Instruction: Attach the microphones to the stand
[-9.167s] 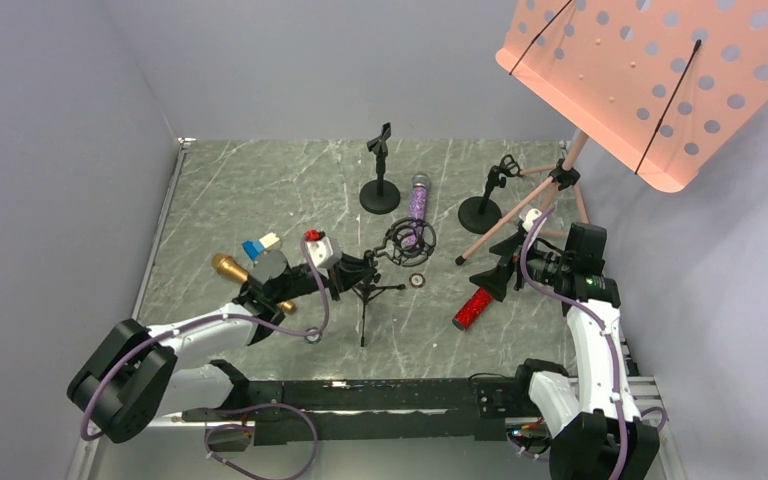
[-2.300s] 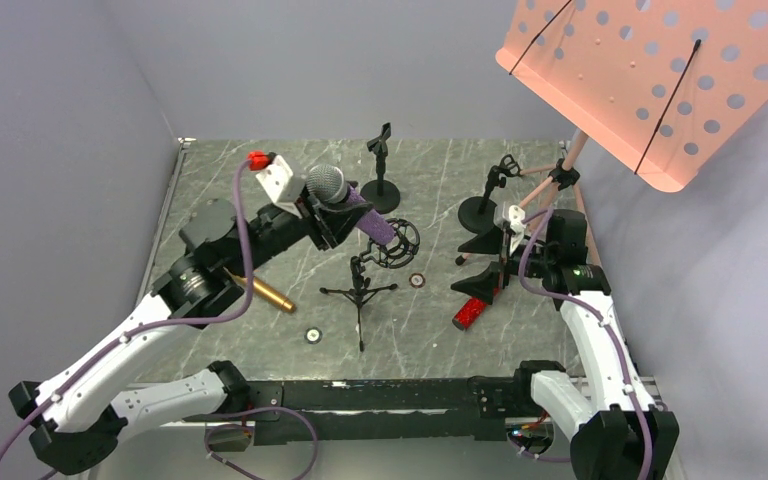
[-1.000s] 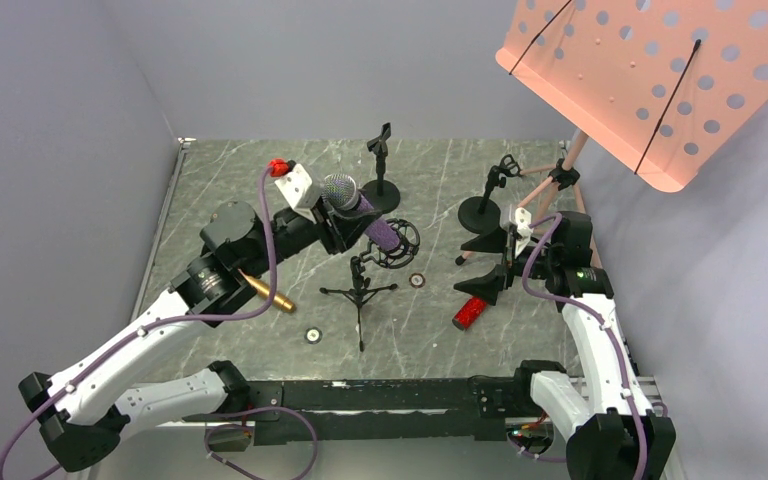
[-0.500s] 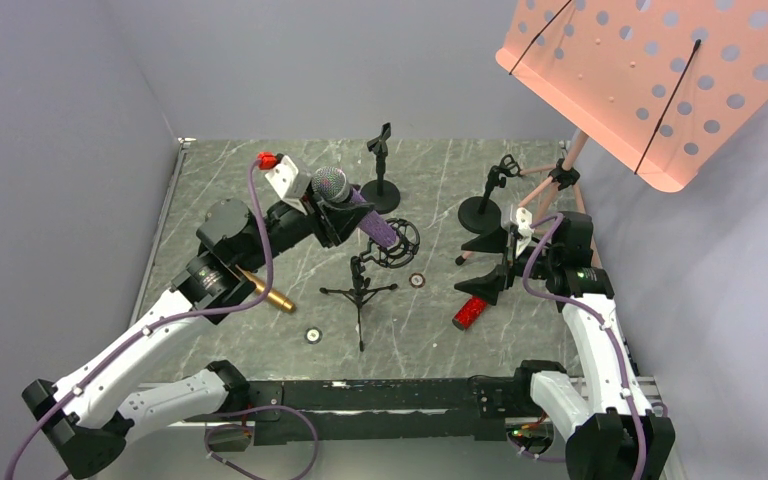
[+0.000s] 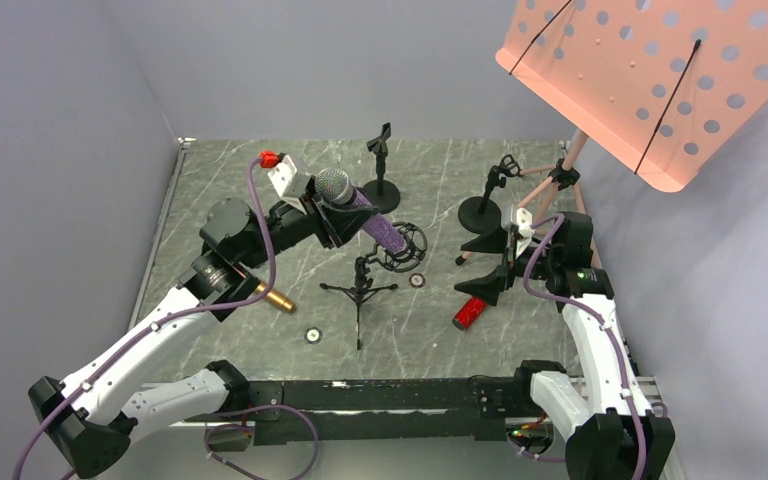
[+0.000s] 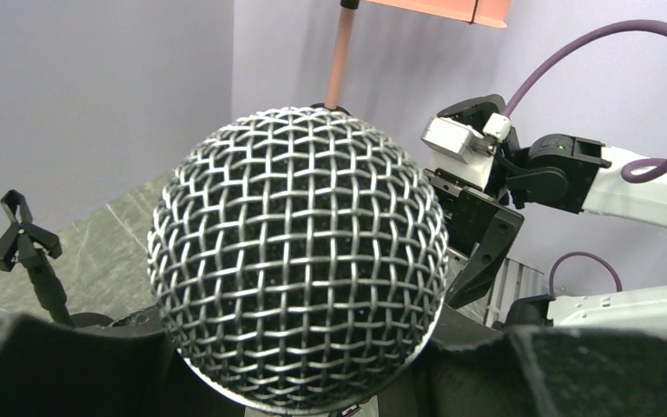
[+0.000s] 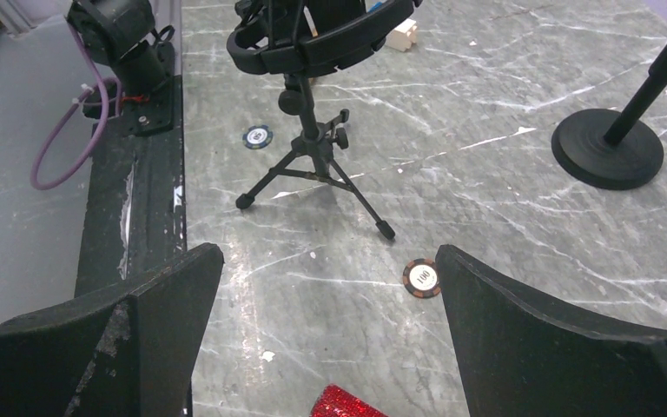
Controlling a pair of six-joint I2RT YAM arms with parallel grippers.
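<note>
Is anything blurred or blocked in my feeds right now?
Top view: sharp, even light, no glare. Left wrist: purple mic's mesh head fills the middle, in focus, blocking much of the view. Right wrist: table sharp, red mic cropped at the bottom edge.

Left end effector (image 5: pixel 337 214) tight around purple microphone (image 5: pixel 377 229); right end effector (image 7: pixel 326 261) wide open.
</note>
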